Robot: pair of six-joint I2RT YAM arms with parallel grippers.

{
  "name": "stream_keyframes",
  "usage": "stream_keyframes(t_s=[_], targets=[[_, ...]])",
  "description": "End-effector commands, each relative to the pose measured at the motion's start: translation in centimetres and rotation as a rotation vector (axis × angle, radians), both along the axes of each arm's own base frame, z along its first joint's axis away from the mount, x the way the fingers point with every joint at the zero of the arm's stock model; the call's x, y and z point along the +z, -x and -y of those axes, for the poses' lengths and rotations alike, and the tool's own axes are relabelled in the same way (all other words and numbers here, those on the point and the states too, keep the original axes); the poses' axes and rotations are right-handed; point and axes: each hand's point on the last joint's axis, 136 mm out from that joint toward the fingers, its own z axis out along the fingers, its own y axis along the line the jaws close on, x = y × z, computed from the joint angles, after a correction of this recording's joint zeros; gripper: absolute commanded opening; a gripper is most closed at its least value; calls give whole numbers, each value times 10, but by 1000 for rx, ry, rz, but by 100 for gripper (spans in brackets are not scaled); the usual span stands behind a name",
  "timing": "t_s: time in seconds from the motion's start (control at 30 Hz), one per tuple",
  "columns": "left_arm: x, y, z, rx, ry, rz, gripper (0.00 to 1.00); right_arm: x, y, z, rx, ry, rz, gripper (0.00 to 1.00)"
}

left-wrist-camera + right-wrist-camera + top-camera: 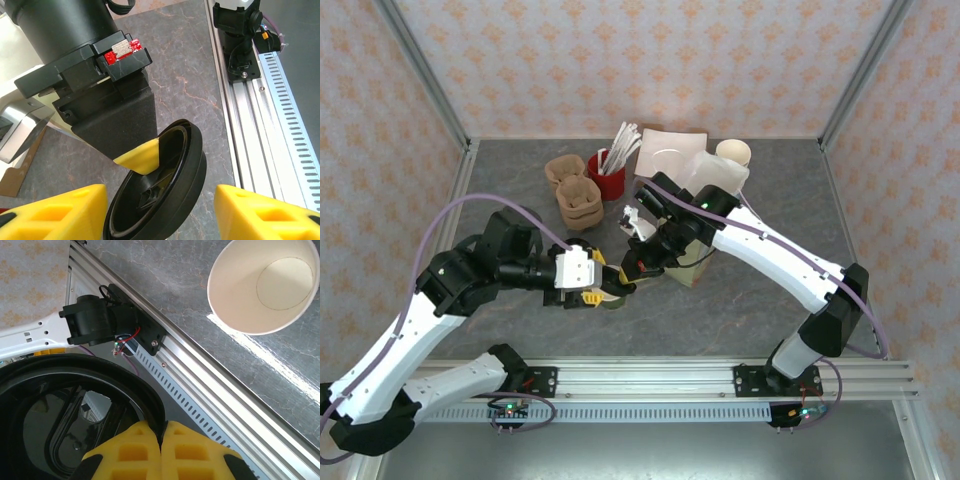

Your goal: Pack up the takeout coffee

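My right gripper (634,266) (161,440) is shut on the rim of a round black lid (75,410) (165,190) and holds it on edge above the table. My left gripper (608,287) (160,212) is open. Its yellow fingers (260,212) stand on either side of that lid, and the right-hand one is clearly apart from it. A white paper cup (262,282), the takeout coffee's cup, stands open and lidless on the grey table. Its inside looks empty.
At the back stand brown pulp cup carriers (575,190), a red holder of white utensils (607,178), white paper (670,150) and a lidless white cup (733,152). A pale green-cream corner (692,275) shows under the right arm. The metal rail (720,375) runs along the near edge.
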Motion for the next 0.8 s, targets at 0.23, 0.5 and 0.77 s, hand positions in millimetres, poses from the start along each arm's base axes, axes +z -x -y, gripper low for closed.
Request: stream_keyframes(t_s=[0.23,0.5,0.77], targets=[[-7,3,8,-60,-36,-59,36,-2,3,1,32,0,-5,0],[-7,4,7,-59,-39,-61,29,-4,-2,4,16,13,-7,0],[1,4,8,-35,6,-60,38,2,-7,6,-12,-17,10,0]])
